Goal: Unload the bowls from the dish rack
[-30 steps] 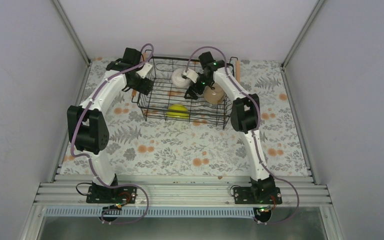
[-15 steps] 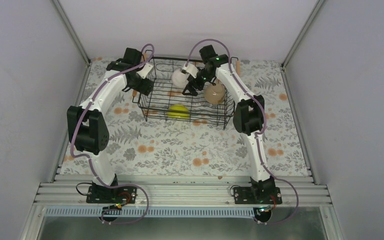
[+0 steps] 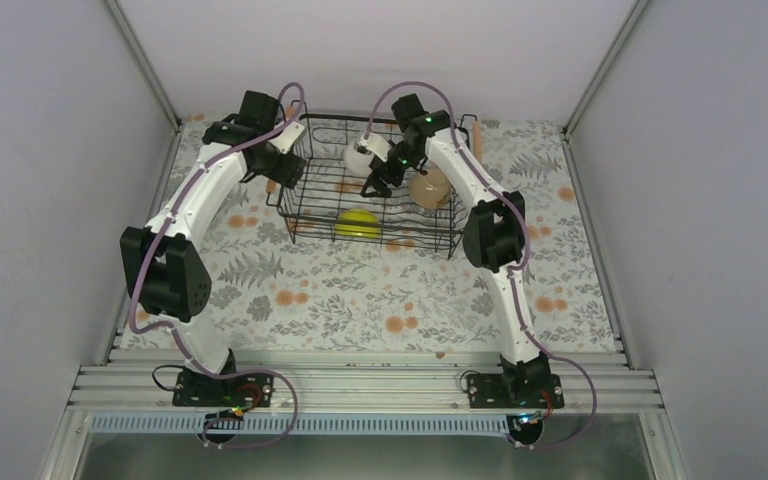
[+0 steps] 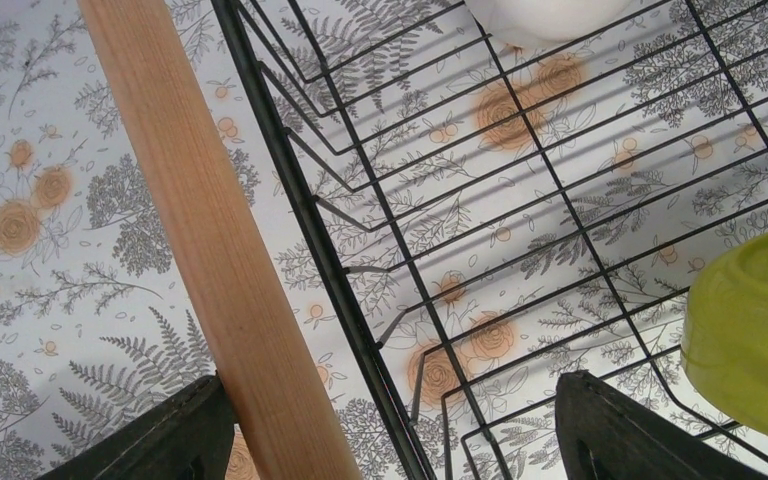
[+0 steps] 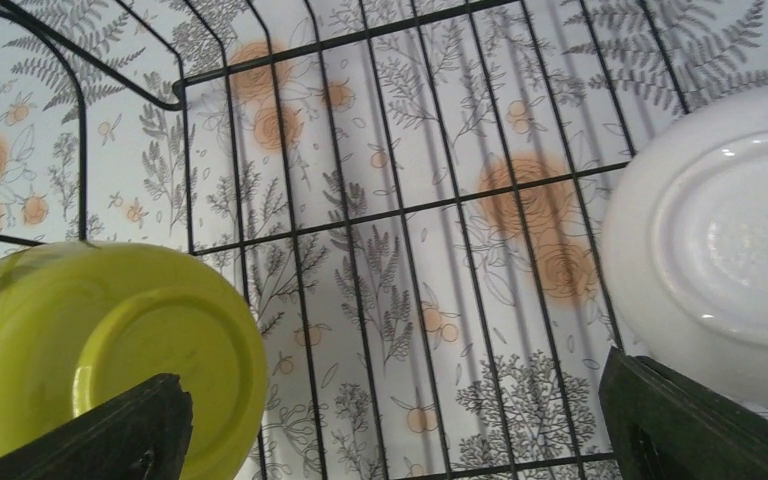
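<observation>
The black wire dish rack (image 3: pixel 300 205) stands at the far middle of the table. It holds a white bowl (image 3: pixel 358 157), a tan bowl (image 3: pixel 428 187) and a yellow-green bowl (image 3: pixel 356 222). My left gripper (image 3: pixel 284 166) is open at the rack's left side; in the left wrist view (image 4: pixel 390 440) it straddles the wooden handle (image 4: pixel 210 240) and the rack's rim (image 4: pixel 330 260). My right gripper (image 3: pixel 378 183) is open and empty inside the rack. In the right wrist view (image 5: pixel 400 430) it hangs over the rack floor between the yellow-green bowl (image 5: pixel 110 350) and the white bowl (image 5: pixel 720 240).
The rack's other wooden handle (image 3: pixel 476 135) is at its far right. Flowered cloth (image 3: pixel 360 290) covers the table in front of the rack. Grey walls close in the left, right and back. The yellow-green bowl (image 4: pixel 750 330) also shows in the left wrist view.
My left arm's elbow has swung left and its gripper has risen slightly at the rack's left side. My right gripper has moved slightly toward the white bowl.
</observation>
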Tool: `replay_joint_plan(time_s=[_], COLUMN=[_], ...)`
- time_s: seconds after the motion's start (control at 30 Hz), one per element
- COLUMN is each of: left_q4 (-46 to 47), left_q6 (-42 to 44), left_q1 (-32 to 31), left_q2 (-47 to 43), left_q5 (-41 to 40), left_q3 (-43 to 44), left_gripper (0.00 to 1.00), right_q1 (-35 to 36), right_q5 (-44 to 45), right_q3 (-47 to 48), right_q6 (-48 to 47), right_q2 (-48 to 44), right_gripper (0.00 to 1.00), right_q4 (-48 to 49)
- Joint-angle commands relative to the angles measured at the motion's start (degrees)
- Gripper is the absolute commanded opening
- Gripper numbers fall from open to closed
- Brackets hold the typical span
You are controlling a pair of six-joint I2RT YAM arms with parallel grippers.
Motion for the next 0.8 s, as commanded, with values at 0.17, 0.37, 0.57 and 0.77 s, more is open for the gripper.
replay_joint_plan(time_s=[0.17,0.37,0.57,0.77], left_q4=[0.7,1.3,1.7,1.9], left_q6=[0.4,0.5,0.5,0.5], left_q1=[-0.6,-0.4,0.1,0.4], left_q2=[-0.5,-0.4,0.1,0.3], left_q5=[0.1,-0.6,-0.9,-0.9], left_q3=[-0.9,-1.7,-2.1,-2.4], left_gripper=[0.79,0.79,0.79,0.79], right_q1=[2.6,3.1,3.2,3.4], right_q5=[-2.8,-2.8,-3.5,-4.3], right_q3=[0.2,-0.3,-4.0,-7.4], right_q6=[-5.6,-6.7,-8.2,-9.0], right_q2=[-0.4,-0.3,-2.5,-4.2], right_gripper=[1.0,1.0,1.0,1.0], right_q4=[-7.8,-8.6,-8.5,-8.6])
